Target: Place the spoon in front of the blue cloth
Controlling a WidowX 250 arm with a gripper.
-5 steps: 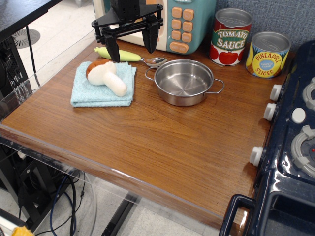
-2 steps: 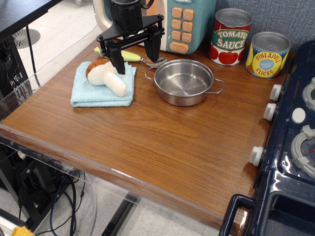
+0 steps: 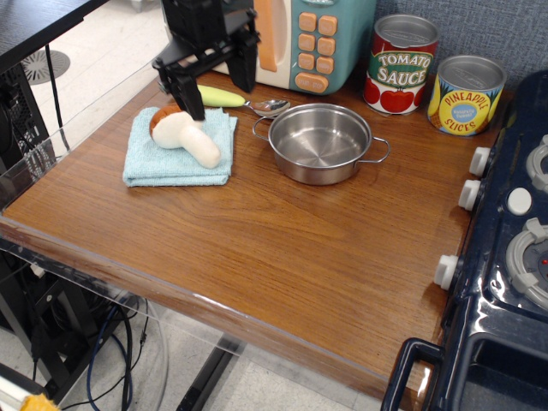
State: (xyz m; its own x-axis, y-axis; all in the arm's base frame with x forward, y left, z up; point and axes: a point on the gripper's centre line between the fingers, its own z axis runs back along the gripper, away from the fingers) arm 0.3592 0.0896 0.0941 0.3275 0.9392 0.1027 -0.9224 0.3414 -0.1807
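Observation:
The spoon (image 3: 224, 98) lies on the wooden table behind the blue cloth (image 3: 169, 161). Its pale yellow-green handle points left and its metal bowl (image 3: 270, 106) sits near the steel pot. My gripper (image 3: 217, 91) is open and well above the table. One finger (image 3: 190, 96) hangs in the air in front of the handle's left end. The other finger (image 3: 243, 70) is also in the air. The handle's left end is hidden by the finger.
A toy mushroom (image 3: 186, 135) lies on the cloth. A steel pot (image 3: 318, 143) stands right of the cloth. A toy microwave (image 3: 317, 38), a tomato sauce can (image 3: 402, 64) and a pineapple can (image 3: 465, 94) line the back. A toy stove (image 3: 514, 231) is at the right.
My gripper has moved left and turned, and its fingers are still well above the spoon. The spoon, cloth and pot have not moved.

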